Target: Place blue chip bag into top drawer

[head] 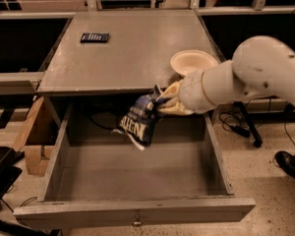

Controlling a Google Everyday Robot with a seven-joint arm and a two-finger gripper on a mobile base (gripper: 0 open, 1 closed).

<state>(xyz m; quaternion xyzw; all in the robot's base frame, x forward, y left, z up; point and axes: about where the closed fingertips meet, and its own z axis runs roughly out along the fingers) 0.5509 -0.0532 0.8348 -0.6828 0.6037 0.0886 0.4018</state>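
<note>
- Bag is held in the air over the back part of the open drawer, just below the front edge of the desk, hanging tilted.
- Its upper right corner is gripped by the claw, which is clamped on it.
- On the desk, a pale bowl is seen just behind the claw; a dark packet lies well apart, far left.
- A cardboard box is seen left of the drawer.

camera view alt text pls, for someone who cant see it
The robot's gripper, reaching in from the right, holds a crumpled blue chip bag over the back of the pulled-open top drawer of a grey table. On the tabletop sit a pale bowl and a small flat dark packet.
</note>
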